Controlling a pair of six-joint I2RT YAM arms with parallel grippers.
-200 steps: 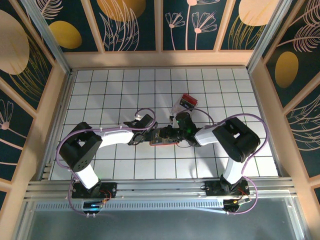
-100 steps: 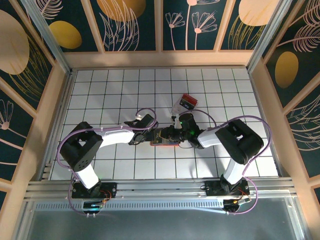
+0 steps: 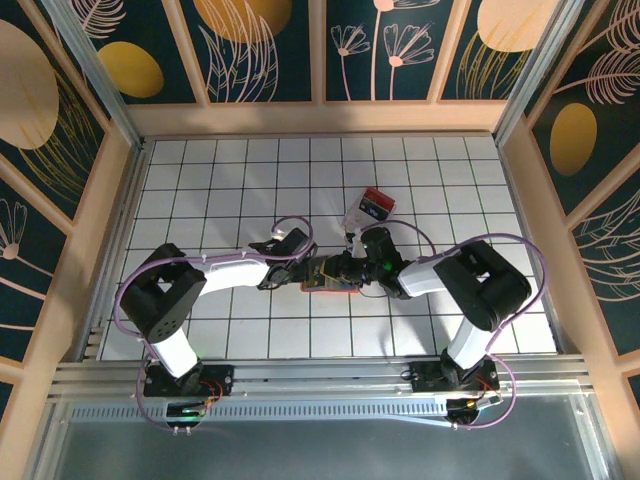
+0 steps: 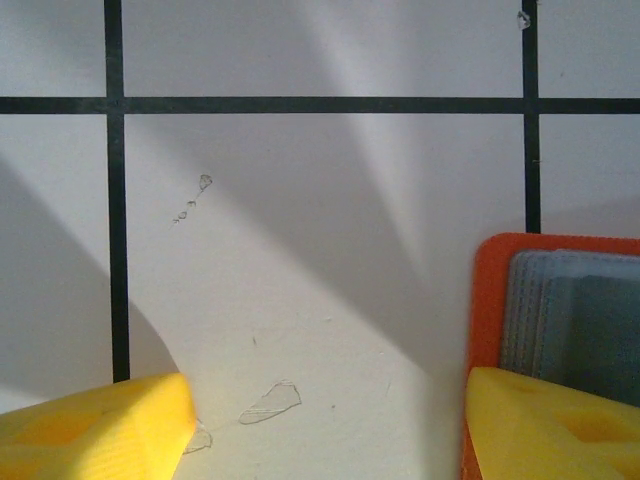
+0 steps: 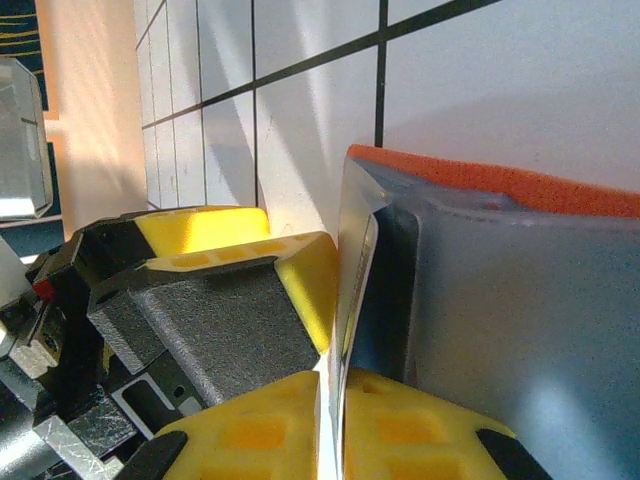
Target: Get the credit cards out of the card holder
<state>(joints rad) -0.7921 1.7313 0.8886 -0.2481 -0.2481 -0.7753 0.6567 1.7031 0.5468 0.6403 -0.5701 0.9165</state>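
The orange-red card holder (image 3: 330, 284) lies open on the tiles between both grippers. In the left wrist view its orange rim and blue-grey inside (image 4: 560, 300) sit at the right. My left gripper (image 4: 325, 425) is open, its right finger (image 4: 550, 425) resting on the holder's edge and its left finger on bare tile. In the right wrist view my right gripper (image 5: 335, 385) is closing on a thin clear plastic sleeve of the holder, seen edge-on. The left gripper's yellow finger (image 5: 230, 250) stands right beside that sleeve.
A clear box with red and black contents (image 3: 371, 206) lies just behind the right gripper (image 3: 338, 270). Wooden walls ring the white tiled floor (image 3: 200, 190). Both arms meet at the middle, the left gripper (image 3: 302, 270) coming from the left.
The right gripper's jaws have closed a little further on the sleeve. The right arm's elbow has drifted slightly right. The left gripper has opened a bit and held its place.
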